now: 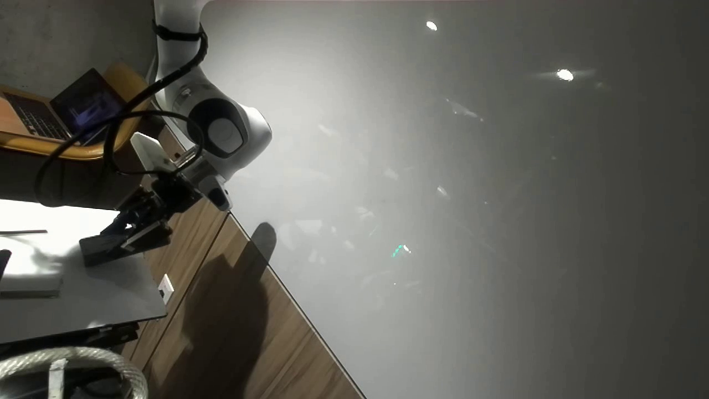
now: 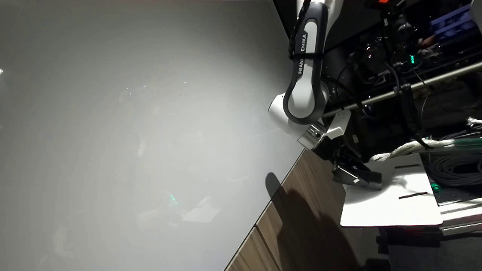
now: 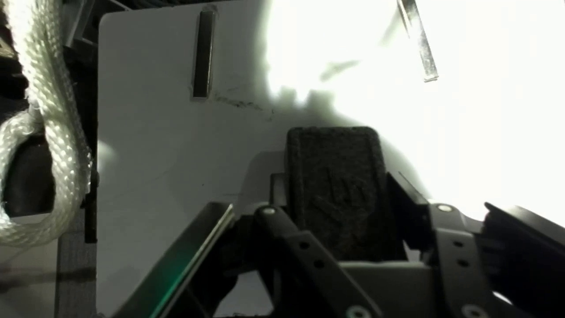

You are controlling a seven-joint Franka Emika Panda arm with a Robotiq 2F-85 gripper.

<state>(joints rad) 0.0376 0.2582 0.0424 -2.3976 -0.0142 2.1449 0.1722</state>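
Charcoal fuzzy block [image 3: 333, 170], rounded corners, scored face. Long axis runs up the wrist view, leaning slightly left. We see it over the white board [image 3: 176, 137], within the end effector [image 3: 340, 191]; can't tell if jaws clamp it.

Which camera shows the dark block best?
The wrist view: up close, the dark block looks big and mostly uncovered inside the end effector. In both exterior views it's only a small dark shape, hard to tell from the end effector.
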